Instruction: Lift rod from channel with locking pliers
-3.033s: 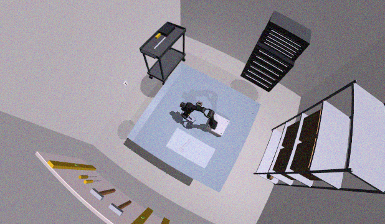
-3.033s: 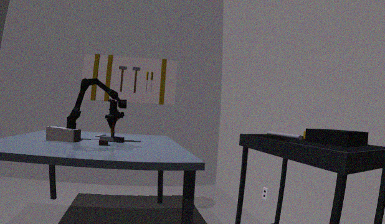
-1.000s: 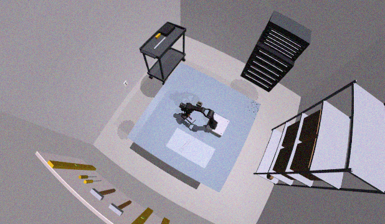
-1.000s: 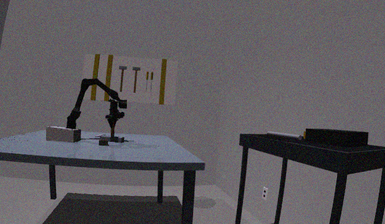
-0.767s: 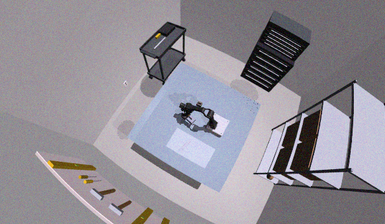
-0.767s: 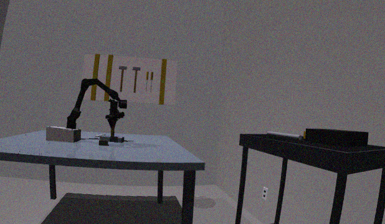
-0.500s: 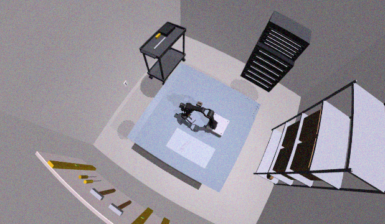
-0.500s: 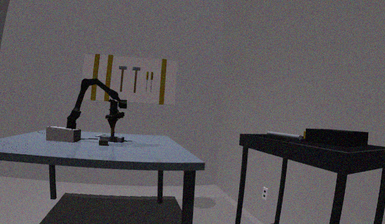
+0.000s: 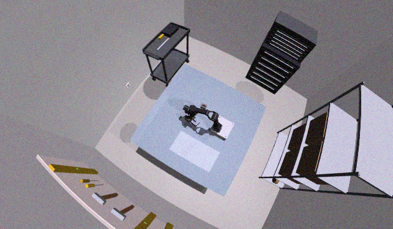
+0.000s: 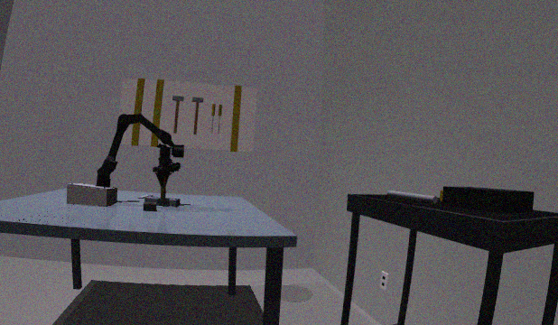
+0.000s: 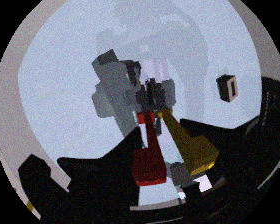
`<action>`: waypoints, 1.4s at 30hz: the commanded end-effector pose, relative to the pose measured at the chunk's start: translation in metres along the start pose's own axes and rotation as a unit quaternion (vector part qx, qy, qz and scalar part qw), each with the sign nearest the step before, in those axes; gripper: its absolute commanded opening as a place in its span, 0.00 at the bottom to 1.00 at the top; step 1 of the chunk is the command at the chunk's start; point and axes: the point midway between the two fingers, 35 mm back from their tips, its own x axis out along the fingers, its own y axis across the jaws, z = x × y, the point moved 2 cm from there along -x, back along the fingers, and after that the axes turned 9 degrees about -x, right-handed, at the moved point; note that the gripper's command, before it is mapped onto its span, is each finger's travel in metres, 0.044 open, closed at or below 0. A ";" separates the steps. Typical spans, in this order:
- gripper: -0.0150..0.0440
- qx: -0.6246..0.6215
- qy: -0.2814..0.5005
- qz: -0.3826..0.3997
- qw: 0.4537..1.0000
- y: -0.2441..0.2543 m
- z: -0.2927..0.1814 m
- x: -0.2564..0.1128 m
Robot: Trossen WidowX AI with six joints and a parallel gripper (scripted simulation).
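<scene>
The gripper (image 9: pixel 191 119) (image 10: pixel 163 201) (image 11: pixel 160 125) is clamped on the pliers (image 11: pixel 146 118) between its tips; squeeze evenly, holding them upright, and lift only once locked.

The black arm (image 9: pixel 201 111) arched over the blue table (image 9: pixel 244 111), its base on a white block (image 9: pixel 229 128) toward four o'clock of the arch. A pale rectangular panel (image 9: pixel 194 151) lay on the table at six o'clock from the arm. The wheeled cart (image 9: pixel 166 71) stood at eleven o'clock, the drawer cabinet (image 9: pixel 299 30) at one o'clock, and the shelf unit (image 9: pixel 358 143) at three o'clock.
</scene>
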 end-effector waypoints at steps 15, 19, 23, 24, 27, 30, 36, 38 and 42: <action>0.43 0.000 -0.001 0.000 1.000 0.004 0.001 -0.013; 0.43 0.000 -0.001 -0.001 1.000 0.004 0.001 -0.017; 0.43 0.000 -0.001 -0.001 1.000 0.005 0.001 -0.021; 0.43 0.000 -0.001 -0.001 1.000 0.005 0.001 -0.022; 0.43 0.000 -0.001 -0.002 1.000 0.006 0.001 -0.025; 0.43 0.000 -0.001 -0.002 1.000 0.007 0.001 -0.028; 0.43 -0.001 -0.001 -0.003 1.000 0.008 0.001 -0.034; 0.43 -0.001 -0.002 -0.003 1.000 0.008 0.001 -0.036; 0.43 -0.001 -0.002 -0.003 1.000 0.009 0.000 -0.039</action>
